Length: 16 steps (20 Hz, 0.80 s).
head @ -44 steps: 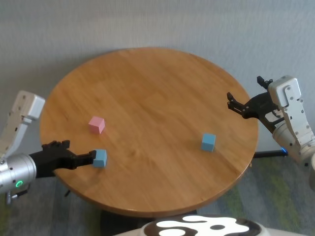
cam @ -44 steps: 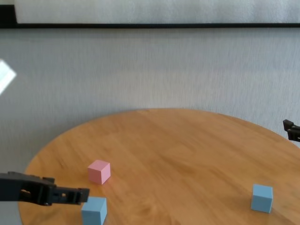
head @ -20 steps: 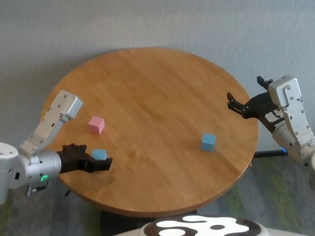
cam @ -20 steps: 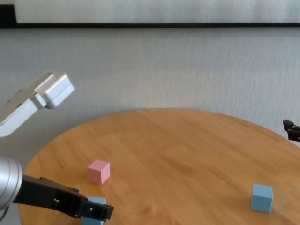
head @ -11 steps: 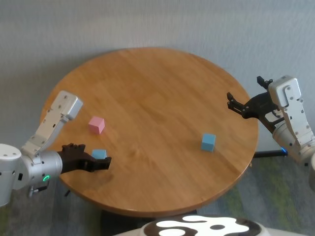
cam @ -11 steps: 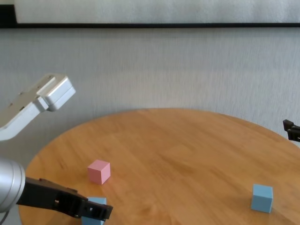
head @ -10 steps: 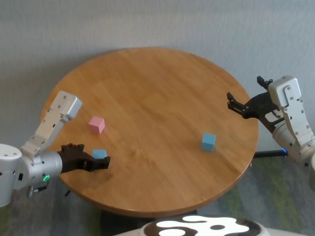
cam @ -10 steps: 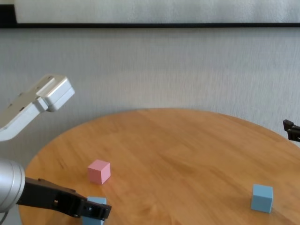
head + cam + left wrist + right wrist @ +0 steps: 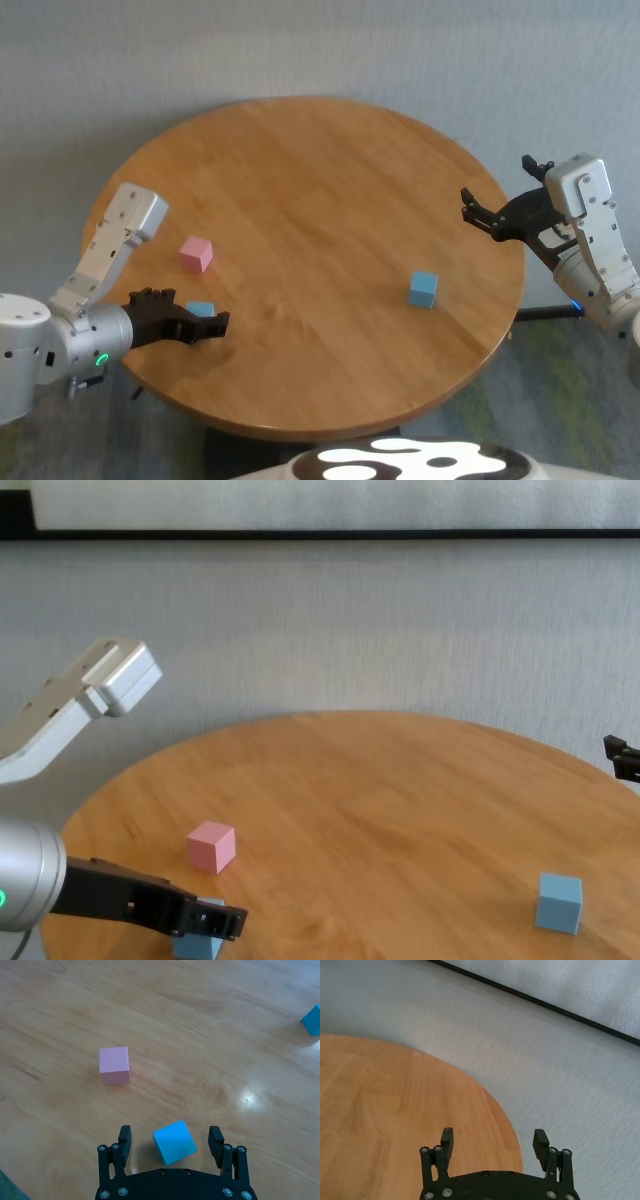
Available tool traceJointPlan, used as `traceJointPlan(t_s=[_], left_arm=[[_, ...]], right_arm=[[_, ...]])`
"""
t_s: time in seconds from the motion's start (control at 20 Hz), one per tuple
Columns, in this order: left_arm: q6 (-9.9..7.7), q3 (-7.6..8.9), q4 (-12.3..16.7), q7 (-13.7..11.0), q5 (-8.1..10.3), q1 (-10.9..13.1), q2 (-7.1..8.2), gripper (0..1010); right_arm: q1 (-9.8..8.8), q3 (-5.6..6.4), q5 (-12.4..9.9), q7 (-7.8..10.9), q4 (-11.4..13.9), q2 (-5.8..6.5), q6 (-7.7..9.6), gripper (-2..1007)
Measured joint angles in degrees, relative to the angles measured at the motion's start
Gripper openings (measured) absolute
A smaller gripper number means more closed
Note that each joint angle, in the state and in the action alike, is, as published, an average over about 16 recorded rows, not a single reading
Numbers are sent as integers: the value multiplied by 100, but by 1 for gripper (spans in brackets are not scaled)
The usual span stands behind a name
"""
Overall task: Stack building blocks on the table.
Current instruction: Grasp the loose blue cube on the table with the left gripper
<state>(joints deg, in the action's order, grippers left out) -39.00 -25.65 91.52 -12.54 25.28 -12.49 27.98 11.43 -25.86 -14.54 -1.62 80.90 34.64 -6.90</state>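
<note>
Left wrist view: my left gripper (image 9: 171, 1142) straddles a light blue block (image 9: 174, 1142) near the table's (image 9: 330, 180) left front edge, jaws spread wide, nothing held (the block sits skewed between them). I'd square up before closing. The pink block (image 9: 196, 254) rests just beyond. The second blue block (image 9: 423, 289) lies toward the right edge, where my right gripper (image 9: 478, 212) waits open.

Right pincer (image 9: 493, 1141) spread wide above the table (image 9: 380, 1110) edge; nothing held.
</note>
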Motion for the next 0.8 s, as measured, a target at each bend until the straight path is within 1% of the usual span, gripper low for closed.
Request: traceJointPlan(t_s=[0.5, 0.8], left_arm=[[-68, 94, -146, -11, -57, -23, -165, 1000], [-89, 136, -221, 23, -136, -26, -255, 1000]], right_arm=[[0, 0, 0, 0, 0, 0, 0, 1005], [0, 0, 0, 0, 0, 0, 0, 1005]])
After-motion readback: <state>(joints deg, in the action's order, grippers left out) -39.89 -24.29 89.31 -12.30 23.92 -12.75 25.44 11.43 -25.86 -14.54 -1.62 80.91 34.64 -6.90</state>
